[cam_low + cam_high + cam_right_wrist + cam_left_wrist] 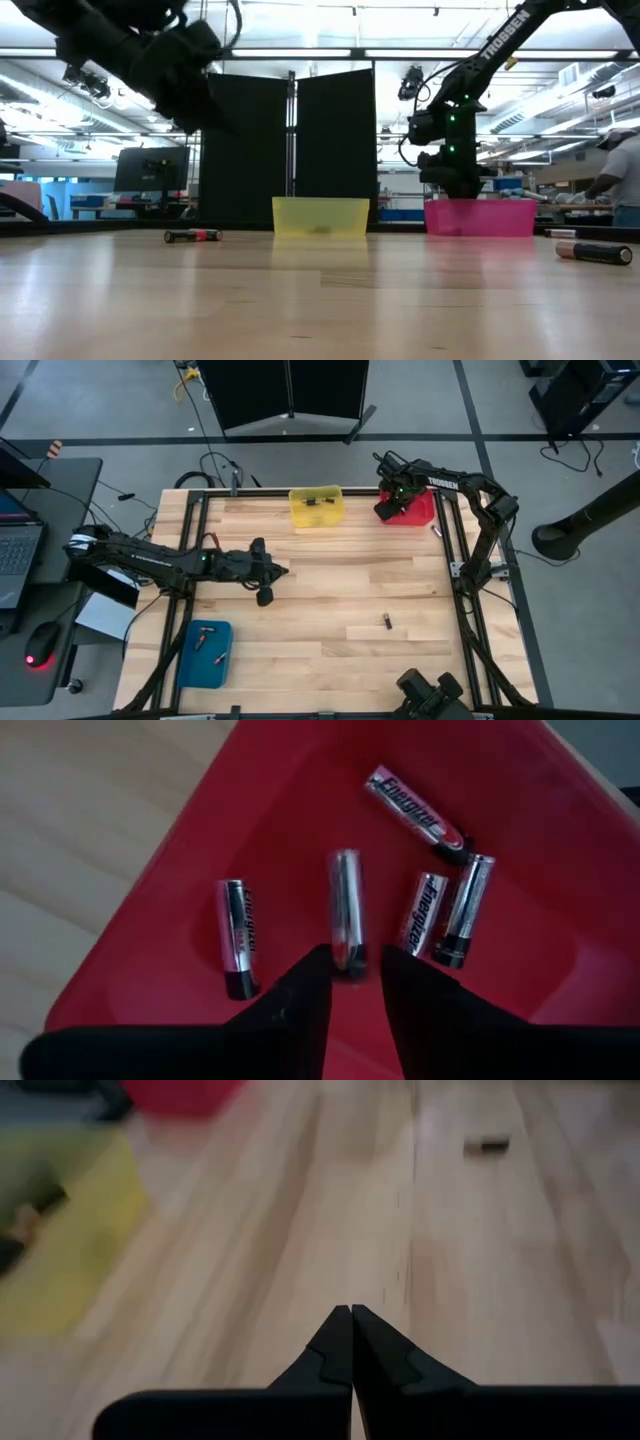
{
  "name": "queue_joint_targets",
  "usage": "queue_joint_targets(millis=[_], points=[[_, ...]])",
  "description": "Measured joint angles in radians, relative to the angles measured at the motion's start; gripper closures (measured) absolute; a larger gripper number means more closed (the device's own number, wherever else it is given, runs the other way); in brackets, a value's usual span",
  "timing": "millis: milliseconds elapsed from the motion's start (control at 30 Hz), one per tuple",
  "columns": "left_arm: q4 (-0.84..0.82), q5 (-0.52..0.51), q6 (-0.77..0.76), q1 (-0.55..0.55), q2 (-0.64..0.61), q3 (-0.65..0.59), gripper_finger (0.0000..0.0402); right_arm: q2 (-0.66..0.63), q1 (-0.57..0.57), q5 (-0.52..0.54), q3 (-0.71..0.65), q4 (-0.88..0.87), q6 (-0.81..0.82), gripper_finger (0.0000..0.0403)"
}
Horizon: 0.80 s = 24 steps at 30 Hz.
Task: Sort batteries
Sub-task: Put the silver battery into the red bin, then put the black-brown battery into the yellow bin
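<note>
Here, line by line:
Right gripper (352, 982): over the red bin (415, 510) at the far right; fingers parted, a battery (346, 913) blurred just at the tips, hold not clear.
Red bin: four more batteries inside.
Left gripper (351, 1320): closed, empty, above mid-table.
Loose battery (387, 622): on the table (330, 580), near right.
Yellow bin (316, 506): far middle.
Blue bin (205, 653): near left.

"Energizer" on batteries (418, 812) in red bin (300, 780); "TROSSEN" on right arm (503, 38)
</note>
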Motion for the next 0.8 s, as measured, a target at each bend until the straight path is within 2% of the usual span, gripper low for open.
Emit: queue_joint_targets(millis=[167,300,400,600,667,800], points=[[-0.115,0.093,0.027,0.089,0.000,0.006,0.0396,0.000,0.021,0.076,0.017,-0.028,-0.027,0.0273],[-0.189,0.248,0.079,0.195,0.000,0.006,0.0396,-0.009,0.037,0.093,0.058,-0.088,-0.062,0.0263],[-0.278,0.352,0.109,0.272,0.016,0.017,0.0396,-0.053,0.069,0.120,0.081,-0.113,-0.081,0.0283],[-0.456,0.374,0.227,0.353,0.077,0.071,0.0396,-0.185,0.156,0.130,0.080,-0.087,-0.106,0.0385],[-0.450,0.404,0.244,0.363,0.111,0.077,0.0396,-0.233,0.194,0.109,0.052,-0.038,-0.111,0.0392],[-0.437,0.435,0.273,0.368,0.203,0.077,0.0396,-0.313,0.269,0.034,-0.023,0.055,-0.095,0.0379]])
